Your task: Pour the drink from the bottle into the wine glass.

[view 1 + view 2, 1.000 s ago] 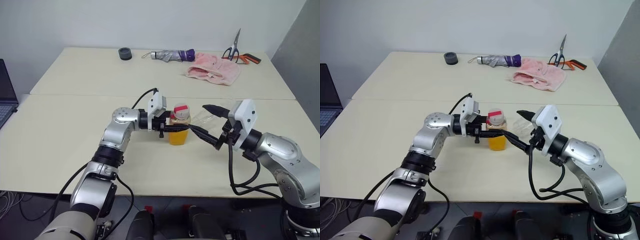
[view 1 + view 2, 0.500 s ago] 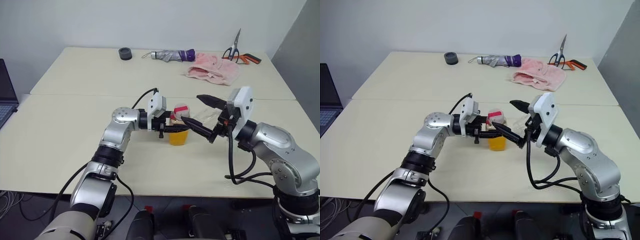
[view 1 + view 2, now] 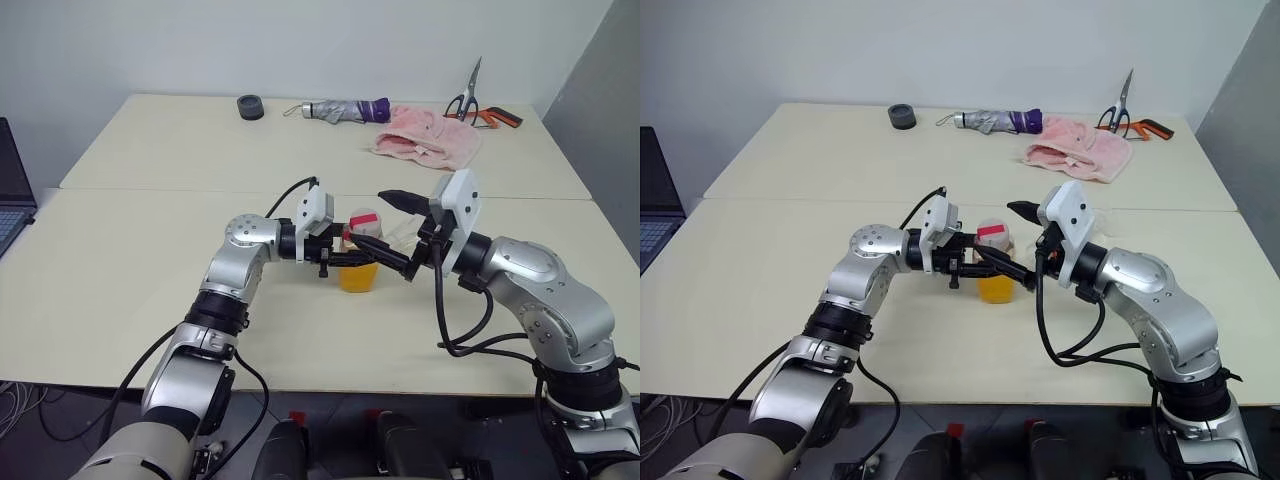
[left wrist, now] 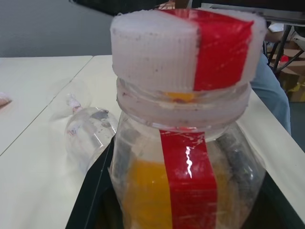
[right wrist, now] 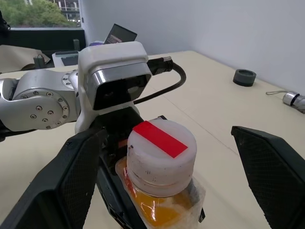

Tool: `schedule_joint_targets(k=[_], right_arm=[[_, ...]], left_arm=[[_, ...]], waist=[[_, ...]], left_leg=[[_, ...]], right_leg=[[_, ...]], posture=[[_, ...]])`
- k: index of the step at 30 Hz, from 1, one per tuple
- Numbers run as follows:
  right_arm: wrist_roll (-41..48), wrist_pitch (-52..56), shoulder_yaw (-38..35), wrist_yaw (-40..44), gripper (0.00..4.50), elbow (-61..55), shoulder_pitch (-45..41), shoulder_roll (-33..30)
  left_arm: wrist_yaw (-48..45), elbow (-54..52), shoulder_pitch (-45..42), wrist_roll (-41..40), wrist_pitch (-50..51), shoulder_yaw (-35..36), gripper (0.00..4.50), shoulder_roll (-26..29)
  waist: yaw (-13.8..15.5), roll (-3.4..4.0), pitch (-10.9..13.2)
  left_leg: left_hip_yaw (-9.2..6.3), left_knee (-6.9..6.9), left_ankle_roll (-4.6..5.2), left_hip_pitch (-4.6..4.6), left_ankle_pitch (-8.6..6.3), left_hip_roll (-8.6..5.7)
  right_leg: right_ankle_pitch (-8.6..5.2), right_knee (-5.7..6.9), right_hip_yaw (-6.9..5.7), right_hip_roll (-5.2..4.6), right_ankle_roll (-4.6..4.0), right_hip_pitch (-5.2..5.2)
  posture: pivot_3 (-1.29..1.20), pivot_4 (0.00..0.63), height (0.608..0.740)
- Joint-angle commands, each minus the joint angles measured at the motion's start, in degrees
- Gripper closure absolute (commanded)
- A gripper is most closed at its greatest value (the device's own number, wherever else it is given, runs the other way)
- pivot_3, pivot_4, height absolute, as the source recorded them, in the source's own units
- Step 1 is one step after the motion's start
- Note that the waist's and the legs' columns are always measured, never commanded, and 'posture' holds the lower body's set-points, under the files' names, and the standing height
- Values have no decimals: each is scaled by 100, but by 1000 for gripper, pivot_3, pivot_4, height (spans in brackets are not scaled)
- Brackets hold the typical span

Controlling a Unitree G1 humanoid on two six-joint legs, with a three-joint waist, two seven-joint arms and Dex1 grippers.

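Note:
The bottle (image 3: 357, 250) stands upright on the table, a red strip running over its white cap (image 5: 161, 148). The orange drink (image 3: 357, 277) fills its lower part. My left gripper (image 3: 350, 262) reaches in level from the left and is shut on the bottle's body. My right gripper (image 3: 374, 220) comes from the right and is open, with one black finger (image 5: 71, 176) on either side of the cap, not touching it. The wine glass (image 4: 88, 128) is clear and appears to lie on its side on the table to the right of the bottle.
Along the far table lie a pink cloth (image 3: 425, 137), a folded umbrella (image 3: 340, 110), scissors (image 3: 472, 100) and a black roll (image 3: 250, 106). A laptop (image 3: 10, 195) sits at the left edge. A person's trouser leg (image 4: 267, 81) is beside the table.
My right gripper has moved left and a little up towards the bottle, and its fingers now straddle the cap. The left gripper and the bottle have stayed put.

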Motion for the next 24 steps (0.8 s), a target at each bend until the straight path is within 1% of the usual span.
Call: schedule_joint_targets(k=[1, 24], right_arm=[[-165, -276, -11, 13, 0, 5, -130, 19], [-583, -522, 71, -4, 0, 153, -151, 158]], left_arm=[[1, -303, -154, -129, -34, 77, 2722, -4], [56, -350, -106, -112, -37, 65, 2722, -12]], waist=[[0, 0, 0], [0, 0, 0]], left_leg=[[0, 0, 0, 0, 0, 0], [0, 0, 0, 0, 0, 0]], right_leg=[[0, 0, 0, 0, 0, 0], [0, 0, 0, 0, 0, 0]], posture=[[0, 150, 740], [0, 150, 740]])
